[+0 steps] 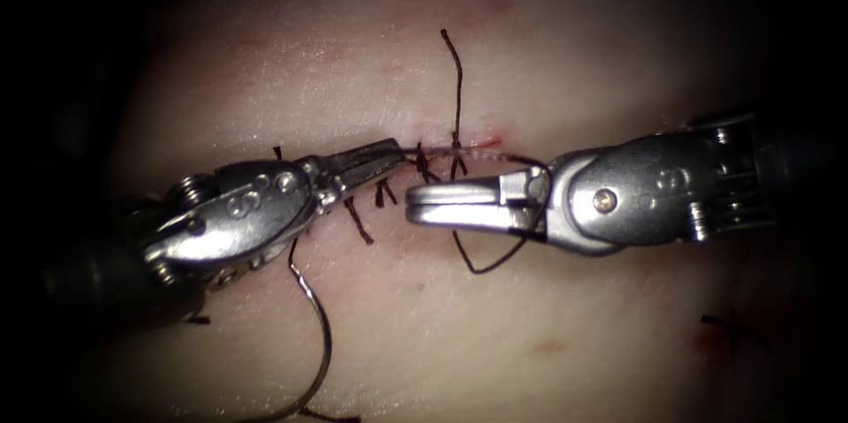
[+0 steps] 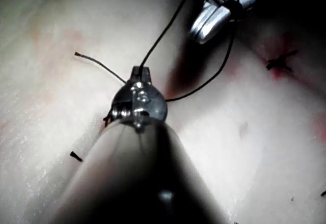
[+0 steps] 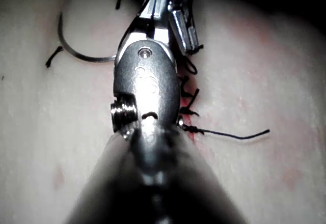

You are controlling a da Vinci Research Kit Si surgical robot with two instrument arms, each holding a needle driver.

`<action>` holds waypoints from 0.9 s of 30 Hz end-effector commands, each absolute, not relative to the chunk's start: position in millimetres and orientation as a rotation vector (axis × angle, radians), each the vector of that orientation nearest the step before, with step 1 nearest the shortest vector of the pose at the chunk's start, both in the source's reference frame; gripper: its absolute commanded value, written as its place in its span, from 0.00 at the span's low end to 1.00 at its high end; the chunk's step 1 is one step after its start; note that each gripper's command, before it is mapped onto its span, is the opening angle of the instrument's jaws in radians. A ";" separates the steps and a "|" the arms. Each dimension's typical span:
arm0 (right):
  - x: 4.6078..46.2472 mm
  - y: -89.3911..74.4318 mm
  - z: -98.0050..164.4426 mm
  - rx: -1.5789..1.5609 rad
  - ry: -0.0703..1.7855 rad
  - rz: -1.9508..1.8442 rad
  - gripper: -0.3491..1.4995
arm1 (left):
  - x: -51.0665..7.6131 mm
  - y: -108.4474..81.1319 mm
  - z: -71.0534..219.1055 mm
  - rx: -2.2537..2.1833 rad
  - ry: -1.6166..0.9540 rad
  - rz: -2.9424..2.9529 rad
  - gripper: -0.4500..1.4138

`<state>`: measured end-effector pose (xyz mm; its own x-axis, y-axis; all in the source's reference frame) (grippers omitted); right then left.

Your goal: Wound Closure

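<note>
Pale tissue (image 1: pixel 548 61) fills field, stitched cut (image 1: pixel 442 162) across centre. Left tool (image 1: pixel 375 162) jaws clamped on thread (image 1: pixel 459 79) near cut. Right tool (image 1: pixel 450 202) jaws together; thread looped round them, grip uncertain. Curved needle (image 1: pixel 318 335) lies free on tissue below left tool, not in tissue.

Glossy metal end effectors (image 1: pixel 367 165) and needle (image 1: pixel 322 348); dark matt thread (image 1: pixel 458 87); moist, faintly sheened tissue (image 1: pixel 574 61).

Pale pink tissue (image 1: pixel 265 79), black thread (image 1: pixel 458 87), silver curved needle (image 1: pixel 320 335), shiny steel tools, faint red fluid (image 1: pixel 488 139)
</note>
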<state>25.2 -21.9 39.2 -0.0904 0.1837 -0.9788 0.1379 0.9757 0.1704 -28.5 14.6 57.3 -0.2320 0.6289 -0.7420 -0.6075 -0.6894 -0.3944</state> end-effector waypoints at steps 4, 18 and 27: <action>28.4 -22.8 38.4 0.275 1.702 0.011 0.00 | -30.2 14.8 58.4 -1.202 -0.005 1.989 0.00; 30.2 -20.3 36.6 -0.116 1.655 0.281 0.00 | -31.8 12.0 60.2 -1.189 0.055 2.011 0.00; 30.5 -19.3 39.9 -0.170 1.328 0.517 0.59 | -33.6 7.3 58.6 -1.197 0.075 2.025 0.00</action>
